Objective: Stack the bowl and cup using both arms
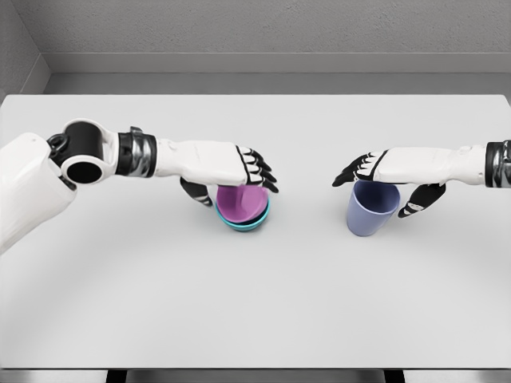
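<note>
currently the left hand (231,171) sits over the near-left rim of a pink bowl (238,203) that stands nested inside a teal bowl (243,221), left of the table's middle. the thumb drops down on the pink bowl's left side and the black-tipped fingers (259,169) reach across its top, so the hand looks closed loosely around the pink bowl; actual contact is hard to confirm from this angle. the right hand (391,179) is over a blue cup (372,209), right of middle, well apart from the pink bowl. its fingers point left over the rim, thumb hangs down on the cup's right side; it looks wrapped around the upper part of the blue cup, which tilts slightly.

table (255,303) is plain white and wide, with a dark edge along the near side. behind it a grey wall (255,32) with a lighter ledge, corner visible at upper left.

left arm comes in from the left edge, elbow joint big and round in view, forearm level, wrist metal-banded. right arm enters from the right edge, forearm level, palm down.
</note>
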